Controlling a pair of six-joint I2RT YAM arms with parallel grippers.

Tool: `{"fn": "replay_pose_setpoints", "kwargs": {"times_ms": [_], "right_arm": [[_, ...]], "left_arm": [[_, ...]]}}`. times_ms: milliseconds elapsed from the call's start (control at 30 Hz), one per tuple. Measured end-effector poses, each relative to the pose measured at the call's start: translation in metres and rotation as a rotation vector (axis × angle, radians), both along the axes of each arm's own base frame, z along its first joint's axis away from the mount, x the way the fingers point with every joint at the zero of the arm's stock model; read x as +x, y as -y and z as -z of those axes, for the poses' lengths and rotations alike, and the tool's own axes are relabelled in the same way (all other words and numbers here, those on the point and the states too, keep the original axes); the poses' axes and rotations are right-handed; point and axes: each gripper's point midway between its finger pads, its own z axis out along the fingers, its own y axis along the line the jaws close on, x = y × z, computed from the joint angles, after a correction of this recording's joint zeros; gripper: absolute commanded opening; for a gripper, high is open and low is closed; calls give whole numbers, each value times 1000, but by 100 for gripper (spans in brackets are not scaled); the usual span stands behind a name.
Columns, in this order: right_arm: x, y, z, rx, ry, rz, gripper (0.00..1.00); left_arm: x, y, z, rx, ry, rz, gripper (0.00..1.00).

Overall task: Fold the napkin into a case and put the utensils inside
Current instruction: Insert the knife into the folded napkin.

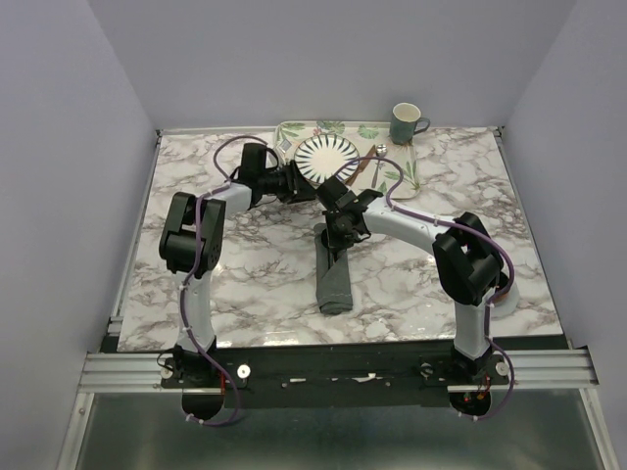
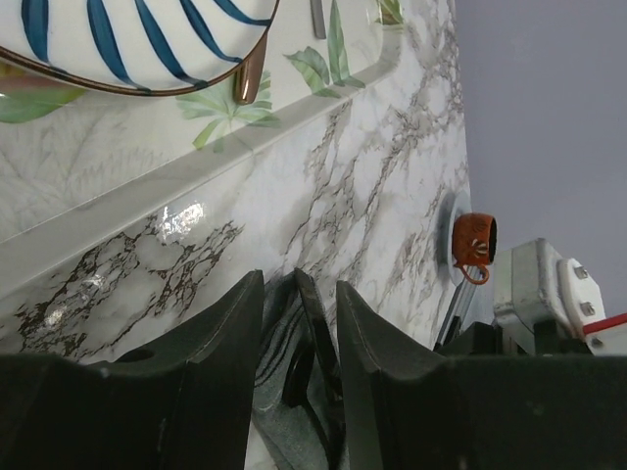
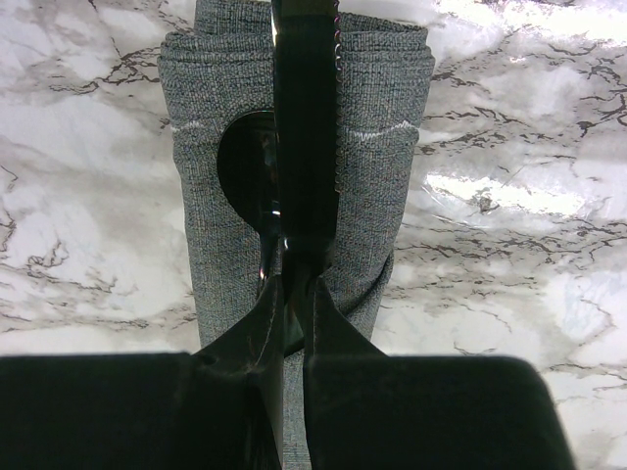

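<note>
The napkin lies mid-table, folded into a long narrow case. My right gripper hangs over its far end. In the right wrist view this gripper is shut on the handle of a dark knife with a serrated edge. The knife runs along the cloth, and a glossy spoon bowl lies beside it. My left gripper reaches in from the left, jaws part open. They hang near the plate's rim; I cannot see a grip.
A leaf-patterned tray at the back holds a striped plate. Beside it lie a brownish-handled utensil and a silver spoon. A green mug stands behind. The plate's rim is close beyond my left fingers.
</note>
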Motion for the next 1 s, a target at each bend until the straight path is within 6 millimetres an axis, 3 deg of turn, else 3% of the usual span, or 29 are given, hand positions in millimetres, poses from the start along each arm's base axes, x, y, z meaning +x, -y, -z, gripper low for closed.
{"fn": "replay_pose_setpoints", "kwargs": {"times_ms": [367, 733, 1000], "right_arm": [[0, 0, 0, 0, 0, 0, 1], [0, 0, 0, -1, -2, -1, 1], [0, 0, 0, -1, -1, 0, 1]], "left_arm": [[-13, 21, 31, -34, -105, 45, 44], [-12, 38, 21, -138, -121, 63, 34], [-15, 40, 29, -166, -166, 55, 34]]}}
